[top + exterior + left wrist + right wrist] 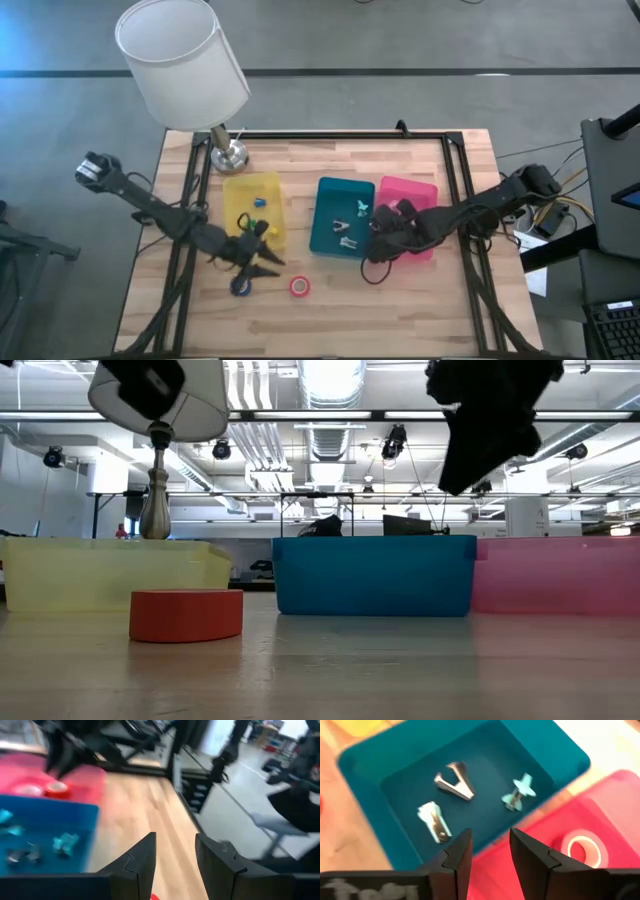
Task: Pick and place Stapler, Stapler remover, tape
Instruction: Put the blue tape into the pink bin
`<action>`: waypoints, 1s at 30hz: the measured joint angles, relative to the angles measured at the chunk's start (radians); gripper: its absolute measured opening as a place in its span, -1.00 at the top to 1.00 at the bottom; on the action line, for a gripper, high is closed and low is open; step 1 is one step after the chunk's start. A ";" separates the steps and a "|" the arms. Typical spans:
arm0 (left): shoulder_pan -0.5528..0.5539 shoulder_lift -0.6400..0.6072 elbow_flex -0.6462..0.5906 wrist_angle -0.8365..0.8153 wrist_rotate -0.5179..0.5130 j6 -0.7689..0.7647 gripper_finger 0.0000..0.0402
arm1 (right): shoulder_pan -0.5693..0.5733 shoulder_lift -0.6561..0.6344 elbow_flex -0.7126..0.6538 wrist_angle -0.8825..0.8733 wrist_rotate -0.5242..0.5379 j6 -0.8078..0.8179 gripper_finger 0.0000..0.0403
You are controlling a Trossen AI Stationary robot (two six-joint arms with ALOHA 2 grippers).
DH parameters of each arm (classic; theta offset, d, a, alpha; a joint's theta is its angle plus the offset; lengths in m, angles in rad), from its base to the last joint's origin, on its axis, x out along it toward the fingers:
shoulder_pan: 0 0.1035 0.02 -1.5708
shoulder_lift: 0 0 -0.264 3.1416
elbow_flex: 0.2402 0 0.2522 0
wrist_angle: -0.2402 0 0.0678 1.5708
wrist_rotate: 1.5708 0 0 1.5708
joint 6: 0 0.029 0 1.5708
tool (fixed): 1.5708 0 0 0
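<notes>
A red tape roll (300, 287) (185, 615) lies flat on the table in front of the trays, and a blue tape roll (240, 287) lies left of it. Another red tape roll (582, 850) (56, 788) rests in the pink tray (420, 192). Staple removers (455, 782) lie on the floor of the teal tray (325, 235). Small staplers (258, 200) sit in the yellow tray (270, 185). My left gripper (266, 250) (175, 862) is open, hovering near the yellow tray's near corner above the blue roll. My right gripper (373, 235) (487, 855) is open above the wall between the teal and pink trays.
A table lamp (180, 60) stands at the far left corner, its base (230, 155) just behind the yellow tray. The three trays sit side by side across the table's middle. Bare wood (400, 310) lies along the near edge.
</notes>
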 joint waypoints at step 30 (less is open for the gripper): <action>-0.270 0.520 0.349 -1.000 0.205 -0.754 0.30 | 0.001 0.143 0.138 0.099 -0.037 -0.256 0.35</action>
